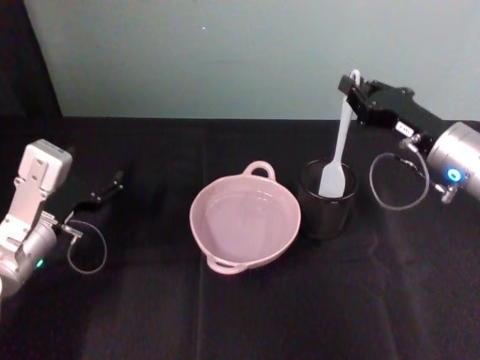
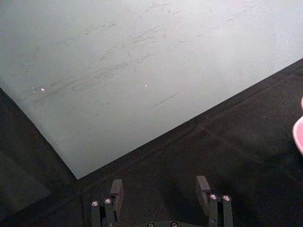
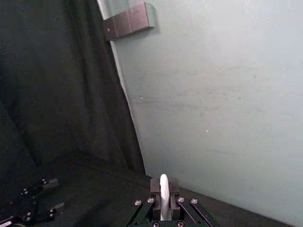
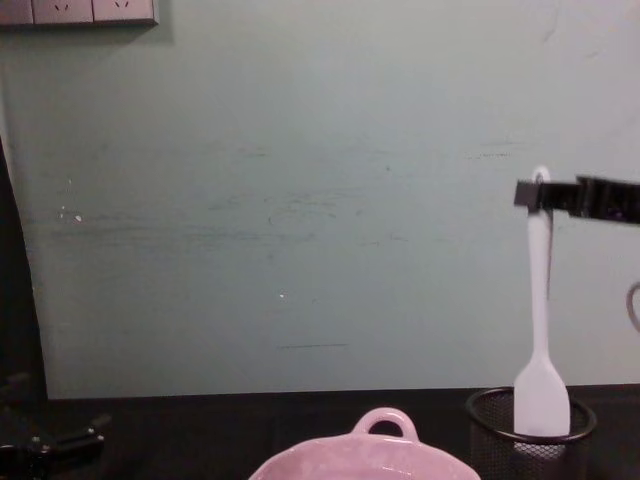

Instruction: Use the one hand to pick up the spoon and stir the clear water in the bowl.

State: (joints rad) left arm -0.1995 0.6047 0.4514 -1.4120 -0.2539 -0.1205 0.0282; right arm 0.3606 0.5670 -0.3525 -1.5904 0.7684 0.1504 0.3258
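The right gripper point(image 3: 164, 185) clamps the slim white spoon point(image 3: 164, 204) between its black fingers, facing a pale green wall point(image 3: 222, 104) at twelve o'clock. A black curtain point(image 3: 57, 85) hangs at ten o'clock. Nearer nine o'clock, the left gripper point(image 3: 52, 194) rests low over black cloth point(image 3: 94, 189).

Pale green wall point(image 4: 300, 200) behind, pretty scuffed up. Black tablecloth point(image 1: 225, 315) out front, black curtain point(image 1: 26, 60) off to the left, sockets point(image 4: 80, 10) high up in the corner.

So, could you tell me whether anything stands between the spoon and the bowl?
Yes: the spoon, held by the right gripper, has its paddle inside the black mesh cup, whose wall stands between it and the bowl. Nothing else visible does.
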